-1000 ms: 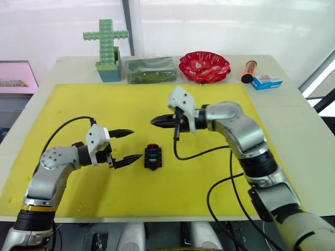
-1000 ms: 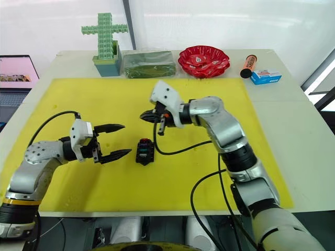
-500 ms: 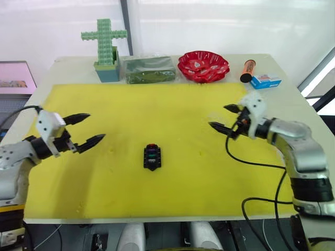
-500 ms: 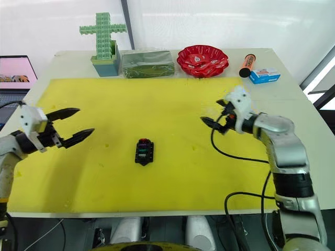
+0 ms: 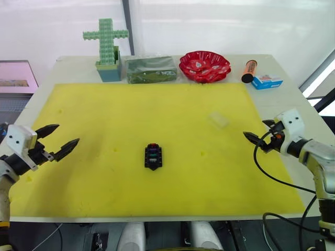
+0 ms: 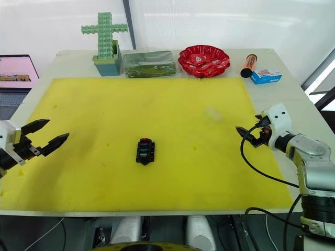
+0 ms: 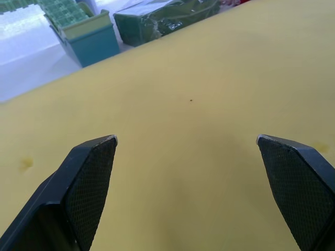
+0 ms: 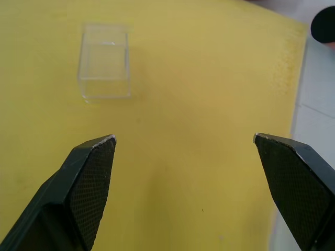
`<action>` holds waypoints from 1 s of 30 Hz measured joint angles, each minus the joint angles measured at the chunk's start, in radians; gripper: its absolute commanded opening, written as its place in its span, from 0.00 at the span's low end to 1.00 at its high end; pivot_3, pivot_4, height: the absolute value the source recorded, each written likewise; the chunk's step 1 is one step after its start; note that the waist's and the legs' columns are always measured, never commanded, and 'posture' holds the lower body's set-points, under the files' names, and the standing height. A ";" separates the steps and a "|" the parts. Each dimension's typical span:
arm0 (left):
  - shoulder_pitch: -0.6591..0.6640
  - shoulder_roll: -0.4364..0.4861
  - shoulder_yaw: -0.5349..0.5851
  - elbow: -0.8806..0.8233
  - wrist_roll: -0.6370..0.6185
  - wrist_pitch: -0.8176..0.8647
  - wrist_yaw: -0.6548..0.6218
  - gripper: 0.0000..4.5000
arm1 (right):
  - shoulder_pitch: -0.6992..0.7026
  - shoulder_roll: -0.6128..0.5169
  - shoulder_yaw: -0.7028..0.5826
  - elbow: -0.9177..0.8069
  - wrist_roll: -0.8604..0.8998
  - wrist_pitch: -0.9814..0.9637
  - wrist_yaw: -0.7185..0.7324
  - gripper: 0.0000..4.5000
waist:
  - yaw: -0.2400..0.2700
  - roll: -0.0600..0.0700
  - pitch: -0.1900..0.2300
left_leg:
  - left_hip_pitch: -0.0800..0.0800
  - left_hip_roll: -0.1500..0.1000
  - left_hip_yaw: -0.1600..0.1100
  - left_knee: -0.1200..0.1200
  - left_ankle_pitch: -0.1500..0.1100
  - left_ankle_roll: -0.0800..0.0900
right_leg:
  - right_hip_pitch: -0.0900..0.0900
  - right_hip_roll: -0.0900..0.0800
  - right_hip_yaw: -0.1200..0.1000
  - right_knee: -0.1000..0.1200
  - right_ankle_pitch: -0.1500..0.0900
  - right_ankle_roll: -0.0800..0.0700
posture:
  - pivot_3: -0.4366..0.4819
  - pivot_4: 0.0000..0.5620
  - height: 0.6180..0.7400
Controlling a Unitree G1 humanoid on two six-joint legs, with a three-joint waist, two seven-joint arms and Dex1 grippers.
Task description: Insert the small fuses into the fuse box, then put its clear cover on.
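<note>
The black fuse box [image 5: 153, 156] lies in the middle of the yellow mat [image 5: 104, 110], with red, green and purplish small fuses [image 5: 152, 151] showing in its top. The clear cover [image 5: 219, 120] rests on the mat to the right and farther back, apart from the box; it appears as a transparent cap [image 8: 103, 76] ahead of my right gripper. My left gripper [image 5: 68, 133] hovers open at the mat's left edge, nothing between its fingers [image 7: 89, 178]. At the mat's right edge my right gripper [image 5: 255, 129] is open and empty too.
Along the table's back stand a green block cross in a teal pot [image 5: 106, 49], a dark green box [image 5: 150, 69], a red bowl [image 5: 204, 65], an orange cylinder [image 5: 248, 71] and a small blue-and-white box [image 5: 266, 82]. A laptop screen [image 5: 15, 78] sits off the left edge.
Both arms have drawn back from beside the fuse box to the mat's left and right edges. The right gripper went from shut to open. The clear cover now shows on the mat.
</note>
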 measured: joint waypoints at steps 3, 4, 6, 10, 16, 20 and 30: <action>-0.006 0.000 0.000 0.000 0.000 -0.001 0.004 1.00 | -0.005 0.000 0.000 0.000 -0.002 -0.014 -0.028 1.00 | -0.001 0.000 0.000 | 0.000 0.000 0.000 0.000 0.000 0.000 | 0.000 0.000 0.000 0.000 0.000 0.000 | 0.48 0.27 1.00; -0.011 0.000 0.000 0.000 0.000 -0.001 0.005 1.00 | -0.007 0.000 0.001 0.000 -0.003 -0.014 -0.034 1.00 | 0.000 0.000 0.000 | 0.000 0.000 0.000 0.000 0.000 0.000 | 0.000 0.000 0.000 0.000 0.000 0.000 | 0.48 0.27 1.00; -0.026 0.000 0.000 -0.005 -0.002 -0.001 0.011 1.00 | -0.007 0.003 0.007 0.000 -0.009 -0.028 -0.048 1.00 | 0.000 0.000 0.000 | 0.000 0.000 0.000 0.000 0.000 0.000 | 0.000 0.000 0.001 0.000 0.000 0.000 | 0.48 0.27 1.00; -0.102 0.001 -0.010 -0.069 -0.046 0.055 0.022 1.00 | -0.008 0.006 0.023 0.000 -0.016 -0.056 -0.052 1.00 | 0.004 -0.002 0.001 | 0.000 0.000 0.000 0.000 0.000 0.000 | 0.000 0.000 0.001 0.000 0.000 0.000 | 0.48 0.27 1.00; -0.353 0.037 -0.129 -0.286 -0.231 0.299 0.008 1.00 | -0.065 -0.015 0.027 0.010 0.050 -0.009 0.025 1.00 | 0.014 -0.003 0.002 | 0.001 0.000 0.002 0.001 0.000 0.000 | 0.001 0.002 0.003 0.000 0.001 0.002 | 0.48 0.27 1.00; -0.447 0.039 -0.231 -0.384 -0.305 0.404 -0.030 1.00 | -0.104 -0.020 0.065 0.021 0.075 0.019 0.072 1.00 | 0.007 -0.002 0.002 | 0.002 0.000 0.004 0.001 0.000 0.000 | 0.001 0.003 0.007 0.001 0.002 0.005 | 0.48 0.27 1.00; -0.457 -0.042 -0.381 -0.447 -0.290 0.408 -0.099 1.00 | -0.224 0.064 0.215 0.040 0.058 0.044 0.043 1.00 | -0.001 -0.003 0.003 | 0.002 0.000 0.004 0.001 0.000 0.000 | 0.000 0.004 0.008 0.001 0.002 0.006 | 0.48 0.27 1.00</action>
